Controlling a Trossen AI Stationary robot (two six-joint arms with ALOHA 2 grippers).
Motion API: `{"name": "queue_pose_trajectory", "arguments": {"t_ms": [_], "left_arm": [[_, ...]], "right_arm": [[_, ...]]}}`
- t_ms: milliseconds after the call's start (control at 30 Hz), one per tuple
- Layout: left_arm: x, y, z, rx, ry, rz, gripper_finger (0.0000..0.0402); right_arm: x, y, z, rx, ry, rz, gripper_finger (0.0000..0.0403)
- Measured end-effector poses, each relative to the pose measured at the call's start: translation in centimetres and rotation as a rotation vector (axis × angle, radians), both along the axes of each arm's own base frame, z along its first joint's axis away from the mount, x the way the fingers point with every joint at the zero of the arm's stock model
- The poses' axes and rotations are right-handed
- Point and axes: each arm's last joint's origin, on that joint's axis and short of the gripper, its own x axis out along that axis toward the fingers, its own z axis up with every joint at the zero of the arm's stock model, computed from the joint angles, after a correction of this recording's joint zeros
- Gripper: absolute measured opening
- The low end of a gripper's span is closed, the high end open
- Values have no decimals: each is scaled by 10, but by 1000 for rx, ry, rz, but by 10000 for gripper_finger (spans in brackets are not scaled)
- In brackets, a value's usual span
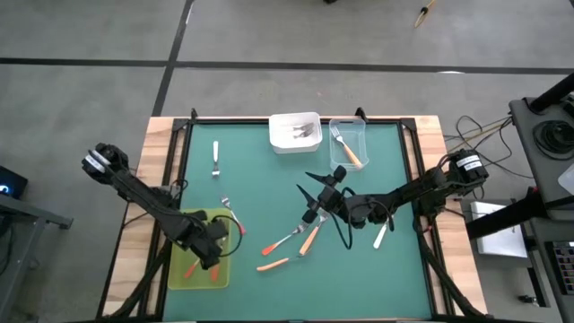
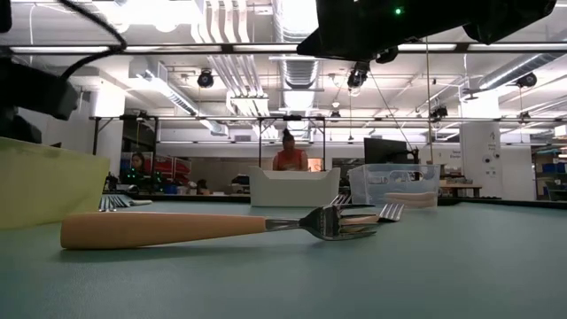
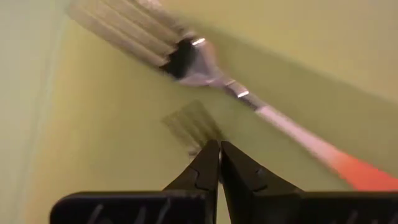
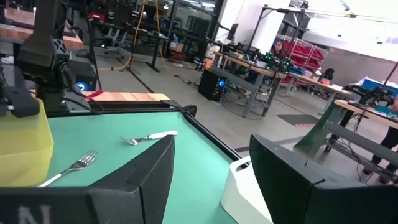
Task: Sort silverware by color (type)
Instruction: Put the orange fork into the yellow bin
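Green table mat [image 1: 260, 193] underneath: light orange fork [image 1: 309, 239] lies just below spread, empty right gripper [image 1: 316, 194], handle slanting away from the jaws, nearer right arm. Left gripper [image 1: 213, 254] clenched, empty, inside yellow-green tray [image 1: 179, 274], red-handled fork [image 3: 249, 102] lying crosswise just ahead.

Left claw [image 1: 213, 254] sat over the green tray [image 1: 179, 274], hiding part of its contents. Red fork [image 3: 261, 109] in the left wrist view was blurred, handle cut off at the frame edge. White tray [image 1: 285, 123] contents were metal forks. Person [image 2: 289, 154] in the low view was tiny.
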Motion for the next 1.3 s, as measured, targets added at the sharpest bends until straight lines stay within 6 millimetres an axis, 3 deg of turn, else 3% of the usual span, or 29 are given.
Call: {"name": "queue_pose_trajectory", "arguments": {"t_ms": [233, 500, 800, 1000, 1300], "left_arm": [[-8, 8, -6, 74, 27, 106, 0], [-15, 15, 7, 207, 131, 131, 0], [-5, -10, 27, 137, 23, -154, 0], [-7, -15, 21, 133, -39, -153, 0], [-19, -7, 0, 152, -16, -74, 0]], "right_arm": [[0, -1, 0, 0, 0, -2, 201], [-1, 1, 1, 2, -3, 1, 201], [-13, 17, 19, 20, -58, 60, 201], [-20, 25, 29, 58, -105, 93, 201], [-19, 26, 24, 63, -80, 95, 201]]}}
